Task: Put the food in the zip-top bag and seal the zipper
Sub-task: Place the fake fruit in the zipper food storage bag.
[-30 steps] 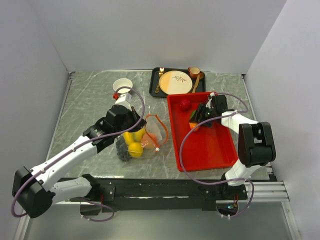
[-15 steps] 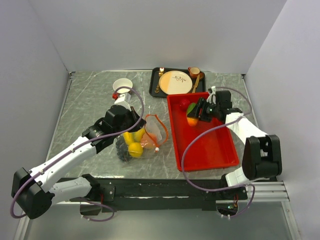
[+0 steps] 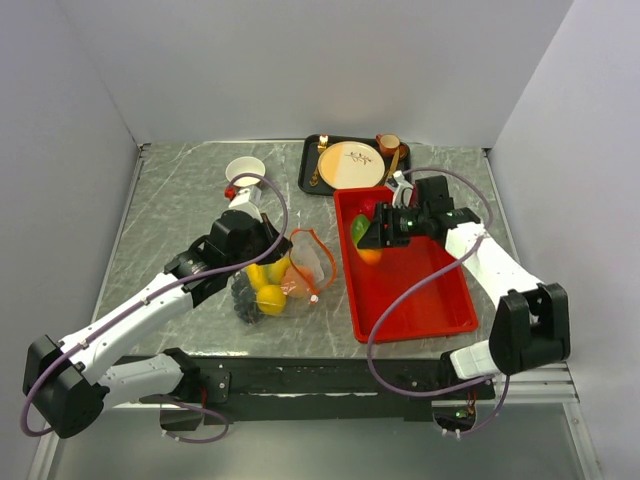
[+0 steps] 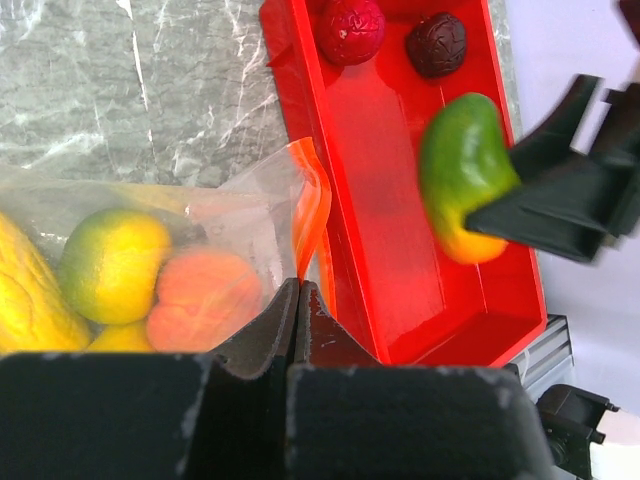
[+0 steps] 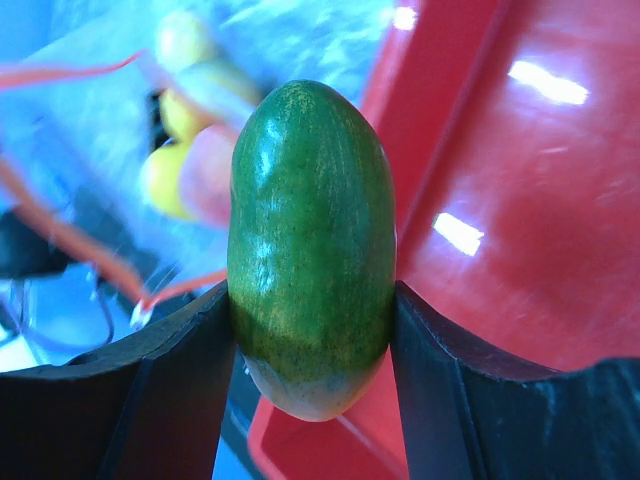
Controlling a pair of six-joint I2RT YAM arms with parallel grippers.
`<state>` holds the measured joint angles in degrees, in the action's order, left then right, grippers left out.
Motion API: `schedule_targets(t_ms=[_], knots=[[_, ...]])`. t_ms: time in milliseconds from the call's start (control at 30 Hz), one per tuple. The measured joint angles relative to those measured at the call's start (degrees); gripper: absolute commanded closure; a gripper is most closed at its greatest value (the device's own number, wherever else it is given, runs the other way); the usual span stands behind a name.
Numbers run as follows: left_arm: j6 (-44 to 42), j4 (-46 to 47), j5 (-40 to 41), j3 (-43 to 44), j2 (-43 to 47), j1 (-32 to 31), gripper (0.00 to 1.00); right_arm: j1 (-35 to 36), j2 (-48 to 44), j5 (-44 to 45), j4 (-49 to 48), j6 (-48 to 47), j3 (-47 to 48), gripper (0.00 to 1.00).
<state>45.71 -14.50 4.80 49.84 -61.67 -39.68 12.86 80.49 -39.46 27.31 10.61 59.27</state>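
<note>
A: Right side, status?

B: right gripper point(image 5: 312, 330) is clamped on the mango point(image 5: 310, 240), one finger on each flank. Green end up, orange end down. It sits over the left part of the red tray point(image 3: 410, 290), near the tray's left wall and apparently off the floor.

A: Left?

B: left gripper point(image 4: 298, 300) is clenched, jaws pressed together on the mouth edge of the zip-top bag point(image 4: 250, 210). The zipper point(image 4: 312, 200) runs straight down into the closed jaws.

A: Where's the bag?

B: Lying on the table point(image 3: 180, 200), just left of the tray. The mouth faces the tray, and the orange-red strip bows open in a loop. I can't pick out the slider tab for sure.

A: Contents?

B: Through the film I see a peach point(image 4: 207, 297), a lemon point(image 3: 270, 298) and a grape bunch point(image 3: 243, 295). There's also a yellow-green fruit point(image 4: 110, 262) and another yellow piece at the far left edge of the left wrist view.

A: What's left in the tray?

B: A red apple point(image 4: 350, 28) and a dark plum point(image 4: 436, 44), side by side at the far end. They are apart from each other and from the mango.

A: Gap from mango to bag mouth?

B: Near, not touching. The tray's left wall lies between them.

A: Anything else on the table?

B: A black tray point(image 3: 308, 175) with a cream plate point(image 3: 352, 163) behind the red tray, and a white bowl point(image 3: 245, 170) at far left. Neither arm is touching them.
</note>
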Motion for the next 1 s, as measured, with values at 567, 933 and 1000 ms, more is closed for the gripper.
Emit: schedule_targets(t_ms=[567, 933, 1000], knots=[[-0.02, -0.33, 0.63, -0.11, 0.24, 0.00, 0.99, 9.55, -0.48, -7.65, 8.57, -8.41, 3.87, 0.67], [-0.02, 0.11, 0.48, -0.11, -0.37, 0.00, 0.99, 13.31, 4.98, -7.96, 8.26, -8.57, 7.32, 0.69], [0.00, 0.07, 0.39, -0.11, -0.46, 0.00, 0.99, 13.94, 6.67, -7.87, 8.04, -8.11, 7.58, 0.69]])
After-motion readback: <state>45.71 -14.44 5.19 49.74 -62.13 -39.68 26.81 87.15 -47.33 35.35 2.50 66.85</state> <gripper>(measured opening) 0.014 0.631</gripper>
